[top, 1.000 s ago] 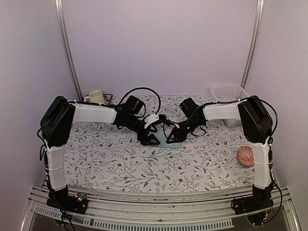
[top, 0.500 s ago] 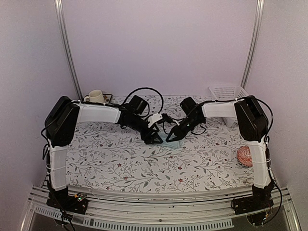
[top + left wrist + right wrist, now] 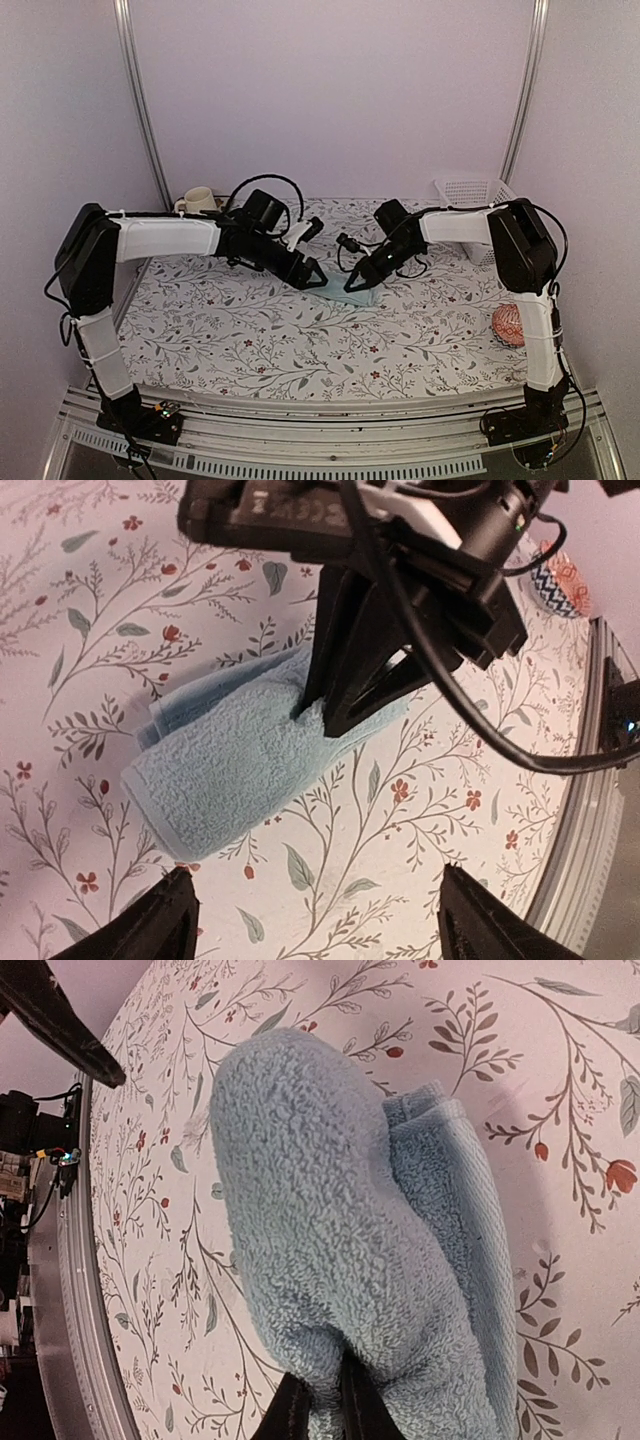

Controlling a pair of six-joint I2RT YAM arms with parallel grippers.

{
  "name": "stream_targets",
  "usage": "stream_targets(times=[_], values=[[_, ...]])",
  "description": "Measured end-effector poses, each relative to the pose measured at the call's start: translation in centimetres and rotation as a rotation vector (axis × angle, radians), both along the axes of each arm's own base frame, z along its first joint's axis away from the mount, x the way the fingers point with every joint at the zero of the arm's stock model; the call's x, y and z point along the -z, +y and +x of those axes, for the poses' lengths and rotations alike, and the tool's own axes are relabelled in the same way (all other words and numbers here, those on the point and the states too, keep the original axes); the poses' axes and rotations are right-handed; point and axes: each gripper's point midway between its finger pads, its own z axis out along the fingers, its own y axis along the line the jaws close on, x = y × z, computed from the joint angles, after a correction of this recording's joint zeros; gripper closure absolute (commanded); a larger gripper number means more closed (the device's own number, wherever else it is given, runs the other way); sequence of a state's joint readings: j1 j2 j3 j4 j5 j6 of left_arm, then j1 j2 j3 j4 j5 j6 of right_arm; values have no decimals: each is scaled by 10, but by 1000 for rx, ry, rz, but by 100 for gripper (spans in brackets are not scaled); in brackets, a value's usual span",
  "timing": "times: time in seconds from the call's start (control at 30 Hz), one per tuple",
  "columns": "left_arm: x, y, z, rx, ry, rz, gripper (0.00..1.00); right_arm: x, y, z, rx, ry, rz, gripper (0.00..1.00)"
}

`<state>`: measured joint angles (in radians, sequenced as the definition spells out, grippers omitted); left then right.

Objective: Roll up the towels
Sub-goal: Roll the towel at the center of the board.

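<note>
From above, the blue towel lies mid-counter, between the two arms. The left tool hangs just beside its left edge, and the right tool is down on its right end. A patterned bowl sits well apart, by the right edge.

At the left wrist, the left tool is spread wide with nothing between its fingers. The blue towel lies loosely folded beyond it, its far edge nipped by the right tool.

At the right wrist, the right tool is clamped on a bunched fold of the blue towel.
</note>
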<state>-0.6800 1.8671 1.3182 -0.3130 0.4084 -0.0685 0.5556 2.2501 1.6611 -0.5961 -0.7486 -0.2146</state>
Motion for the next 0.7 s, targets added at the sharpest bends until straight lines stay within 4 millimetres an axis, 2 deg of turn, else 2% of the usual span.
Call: stream_targets(times=[0.17,0.43,0.57,0.7], values=[[12,4,1,-98,156,-35,20,4,0,1,26,14,1,87],[61,7,6,-210,404,-45,20,2,0,2,63,15,19,84],[61,-3,19,-230,432,-72,22,1,2,3,85,27,27,84],[56,-9,32,-253,437,-101,28,-1,3,5,103,42,36,85]])
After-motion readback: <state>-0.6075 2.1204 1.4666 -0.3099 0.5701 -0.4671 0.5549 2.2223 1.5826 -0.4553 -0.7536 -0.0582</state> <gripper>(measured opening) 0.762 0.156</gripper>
